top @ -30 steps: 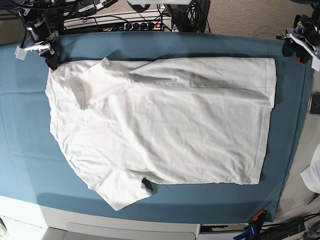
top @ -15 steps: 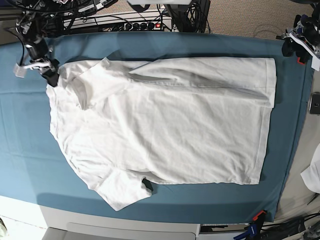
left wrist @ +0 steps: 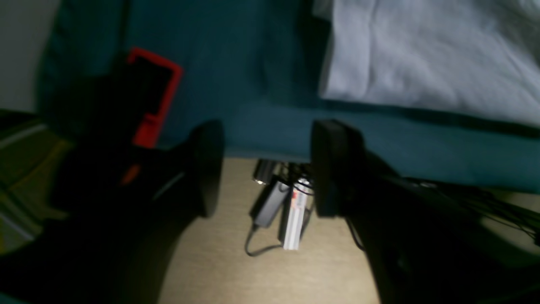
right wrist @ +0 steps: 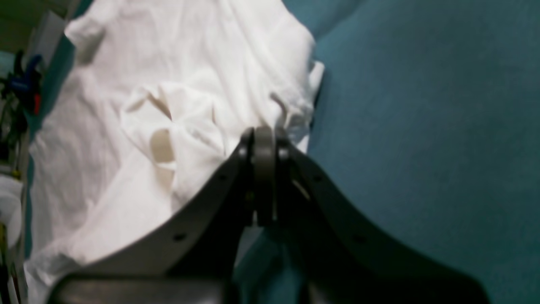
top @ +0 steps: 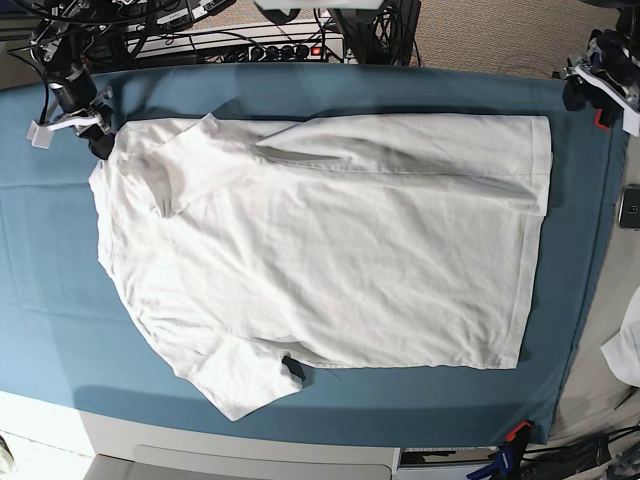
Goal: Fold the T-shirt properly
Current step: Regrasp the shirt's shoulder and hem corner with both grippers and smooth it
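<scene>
On the teal cloth (top: 50, 300) covering the table, the white T-shirt (top: 330, 250) lies spread flat, wrinkled, collar end toward base-view left, bottom hem toward the right. Nearest edge: one short sleeve (top: 245, 378) sticks out toward the front, a small dark gap beside it where the fabric bunches. Mid area: body of the shirt mostly smooth, a long fold line running across its upper part. Far left corner: right gripper (top: 98, 140) sits at the shirt's shoulder edge, jaws clenched together; the wrist view shows the fingertips pressed tight with a bit of white fabric right at them, so it looks pinched on the shirt edge. Far right corner: left gripper (top: 590, 85) hovers over the cloth, well apart from the shirt, jaws about half open with nothing between them. Red clamp (left wrist: 154, 97) beside it on the cloth edge.
</scene>
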